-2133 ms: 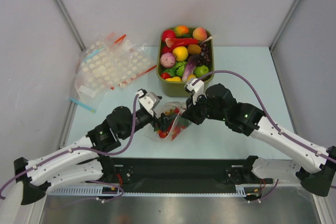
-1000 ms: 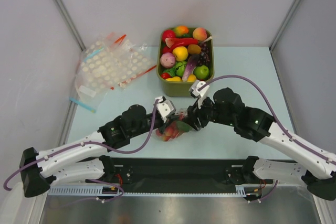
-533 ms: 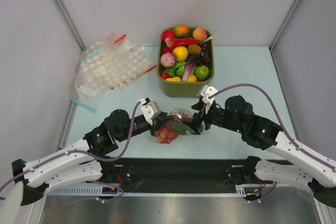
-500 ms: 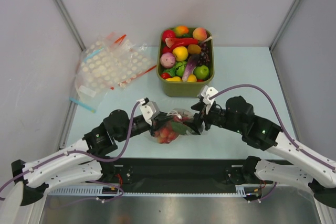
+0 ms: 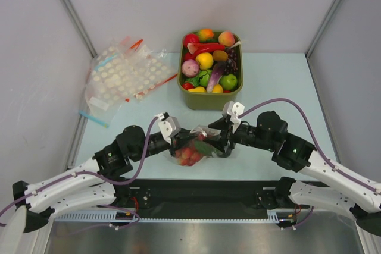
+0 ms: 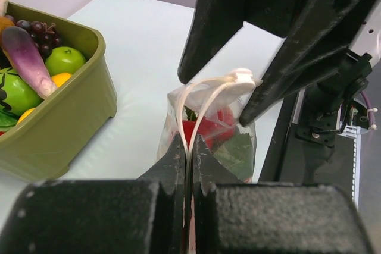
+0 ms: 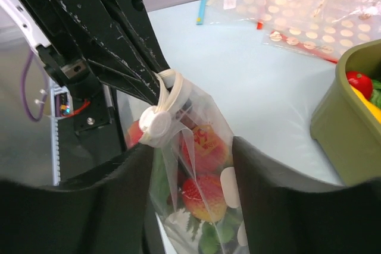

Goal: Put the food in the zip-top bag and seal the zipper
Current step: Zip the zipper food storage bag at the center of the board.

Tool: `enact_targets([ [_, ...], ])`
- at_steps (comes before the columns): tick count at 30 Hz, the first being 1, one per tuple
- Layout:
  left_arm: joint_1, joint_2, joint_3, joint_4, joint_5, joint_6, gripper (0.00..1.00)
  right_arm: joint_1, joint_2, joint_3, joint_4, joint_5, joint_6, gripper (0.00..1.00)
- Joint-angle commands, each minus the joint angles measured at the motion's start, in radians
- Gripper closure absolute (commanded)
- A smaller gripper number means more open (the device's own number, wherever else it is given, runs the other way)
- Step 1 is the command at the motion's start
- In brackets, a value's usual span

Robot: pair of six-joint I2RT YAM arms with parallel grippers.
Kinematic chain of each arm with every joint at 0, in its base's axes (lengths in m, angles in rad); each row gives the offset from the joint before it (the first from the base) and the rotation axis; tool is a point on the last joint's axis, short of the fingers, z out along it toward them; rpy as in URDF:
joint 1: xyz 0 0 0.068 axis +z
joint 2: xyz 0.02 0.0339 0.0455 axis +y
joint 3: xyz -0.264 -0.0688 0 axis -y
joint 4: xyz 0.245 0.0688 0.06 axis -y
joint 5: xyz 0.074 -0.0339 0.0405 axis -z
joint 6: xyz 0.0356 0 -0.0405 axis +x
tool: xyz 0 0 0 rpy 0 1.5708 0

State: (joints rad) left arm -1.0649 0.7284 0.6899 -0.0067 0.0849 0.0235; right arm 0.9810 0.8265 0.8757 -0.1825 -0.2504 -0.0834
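1. Top view: two seconds back both arms worked closer to the bin point(image 5: 209, 103). They have since dropped toward the near edge of the desk point(image 5: 274, 81). A second ago the left gripper point(image 5: 180, 138) and right gripper point(image 5: 218, 141) were nearly nose to nose. Now they still sit that close with the bag point(image 5: 191, 147) beneath them, and the food point(image 5: 187, 154) shows red inside it.
2. Left wrist: my left gripper is clamped tight on one end of the zipper point(image 6: 206, 102). Its two pale strips bow apart on the way up to the white slider point(image 6: 241, 77).
3. Right wrist: the right gripper's jaws stand parted on either side of the bag, just under the slider, and I see no pinch. My read is that loading is done and the mouth is still unsealed along that stretch. The slider run comes next.
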Motion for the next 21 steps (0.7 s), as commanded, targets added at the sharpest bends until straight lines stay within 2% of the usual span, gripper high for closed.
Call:
enact_targets([
  [1, -0.006, -0.001, 0.02, 0.079, 0.027, -0.017, 1.0, 0.008, 0.013, -0.003, 0.077, -0.02, -0.006, 0.49],
  [4, -0.007, 0.012, 0.028, 0.07, 0.027, -0.017, 1.0, 0.012, 0.014, -0.003, 0.084, -0.02, 0.002, 0.7],
  [9, -0.01, 0.029, 0.04, 0.047, -0.006, -0.016, 1.0, 0.012, -0.012, -0.001, 0.078, -0.007, 0.01, 0.98],
  [21, -0.021, 0.117, 0.091, -0.033, -0.074, 0.003, 1.0, 0.012, -0.066, -0.014, 0.084, 0.023, 0.019, 1.0],
])
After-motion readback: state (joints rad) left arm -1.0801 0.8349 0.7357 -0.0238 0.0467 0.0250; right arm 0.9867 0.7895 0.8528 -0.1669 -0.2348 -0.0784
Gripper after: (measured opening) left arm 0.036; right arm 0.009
